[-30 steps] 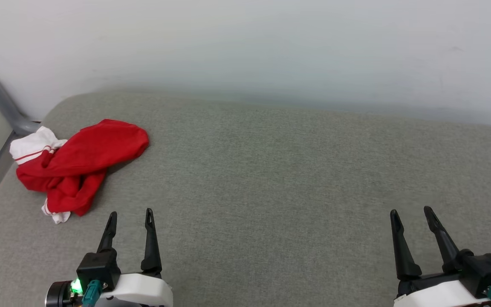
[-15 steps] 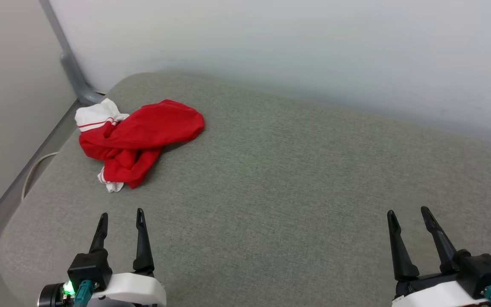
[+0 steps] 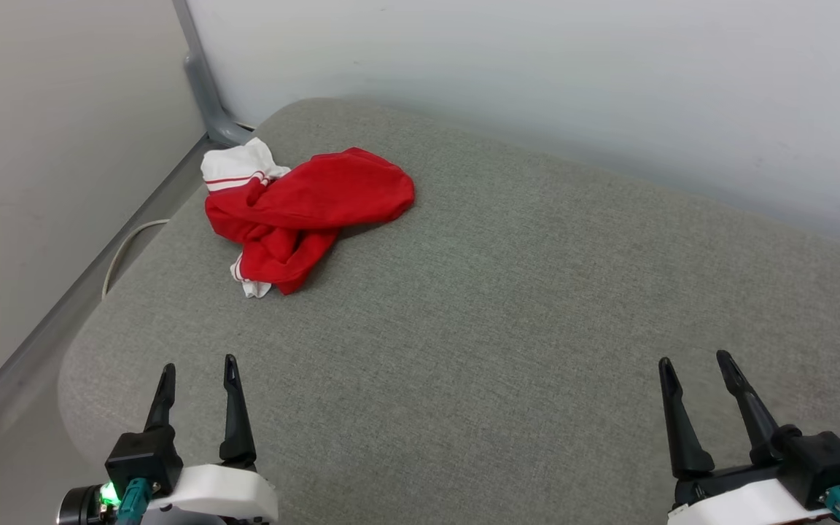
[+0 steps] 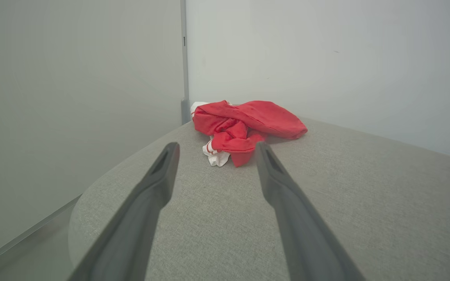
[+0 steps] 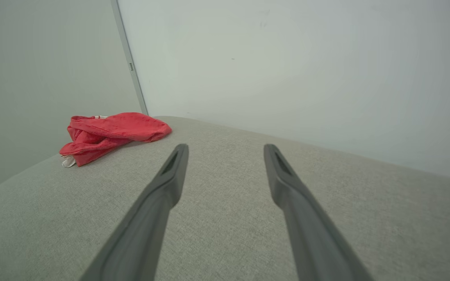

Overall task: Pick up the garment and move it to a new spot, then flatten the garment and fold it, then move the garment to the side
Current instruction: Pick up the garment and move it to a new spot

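Jaws on both arms gape empty; garment point(image 3: 318, 197) crumpled on cushion point(image 3: 537, 328) near post point(image 3: 197, 73).

Ahead of my left pincer point(image 3: 197, 364) the garment point(image 3: 318, 197) lies bunched, its inner folds hidden; behind the pincer, my arm point(image 3: 223, 494) is cut off.

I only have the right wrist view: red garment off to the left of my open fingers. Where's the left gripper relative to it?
Observer: The left gripper is open, short of the garment, which lies nearly straight ahead of it on the grey cushion.
Operator: Any white besides the scrap at the near end?
Observer: Yes, a white sleeve with red stripes at the heap's far left end.
Operator: Anything beside the cushion?
Observer: A pale cable curves along its left edge.
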Robot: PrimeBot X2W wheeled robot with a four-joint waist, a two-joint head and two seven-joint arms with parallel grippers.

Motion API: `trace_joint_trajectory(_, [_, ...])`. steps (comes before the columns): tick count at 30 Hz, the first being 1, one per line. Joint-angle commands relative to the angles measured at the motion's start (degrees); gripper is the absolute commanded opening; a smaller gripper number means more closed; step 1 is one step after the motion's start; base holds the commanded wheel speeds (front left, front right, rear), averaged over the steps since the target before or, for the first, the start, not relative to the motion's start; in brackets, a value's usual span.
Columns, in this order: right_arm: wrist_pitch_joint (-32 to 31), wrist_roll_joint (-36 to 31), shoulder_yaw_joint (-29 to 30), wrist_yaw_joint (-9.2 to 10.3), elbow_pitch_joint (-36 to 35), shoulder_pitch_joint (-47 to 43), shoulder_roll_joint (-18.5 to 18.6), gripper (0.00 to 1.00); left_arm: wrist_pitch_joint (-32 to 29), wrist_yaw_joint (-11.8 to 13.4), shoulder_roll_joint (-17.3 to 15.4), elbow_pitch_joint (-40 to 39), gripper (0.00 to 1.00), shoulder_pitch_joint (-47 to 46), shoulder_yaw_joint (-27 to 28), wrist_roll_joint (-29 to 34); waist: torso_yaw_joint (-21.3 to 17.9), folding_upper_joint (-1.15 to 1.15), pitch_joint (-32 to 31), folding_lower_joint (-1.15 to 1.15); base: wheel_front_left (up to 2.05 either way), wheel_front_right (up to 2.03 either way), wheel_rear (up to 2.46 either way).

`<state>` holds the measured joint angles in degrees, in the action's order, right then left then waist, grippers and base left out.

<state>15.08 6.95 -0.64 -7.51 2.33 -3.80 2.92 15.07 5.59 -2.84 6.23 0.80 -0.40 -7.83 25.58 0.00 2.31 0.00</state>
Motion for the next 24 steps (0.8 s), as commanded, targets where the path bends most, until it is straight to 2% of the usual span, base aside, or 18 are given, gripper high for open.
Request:
trace_joint_trajectory(1, [0.1,-0.4,-0.1,0.04,-0.1,0.5,-0.1,1.00,0.2,0.0,-0.1,0.1,1.00,-0.5,0.1,-0.3,0.6,0.00,0.2,0.00,0.00,0.00,0.00])
trace_joint_trajectory(11, [0.1,-1.3,-0.6,0.04,-0.4,1.6,-0.1,1.00,0.2,-1.1,-0.1,0.4,1.00,-2.0,1.3,0.2,-0.3,0.00,1.5,0.00,0.00,0.00,0.00])
trace_joint_trajectory(16, [0.1,-2.4,-0.6,0.04,-1.3,3.0,-0.1,1.00,0.2,-3.6,-0.1,0.2,1.00,-6.8,4.5,-0.4,-2.2,0.00,4.1,0.00,0.00,0.00,0.00])
trace_joint_trajectory(24, [0.1,-5.7,-0.5,0.04,-3.5,6.0,-0.1,1.00,0.2,-8.9,-4.7,1.6,1.00,-20.0,12.1,-1.3,-6.9,0.00,10.8,0.00,0.00,0.00,0.00])
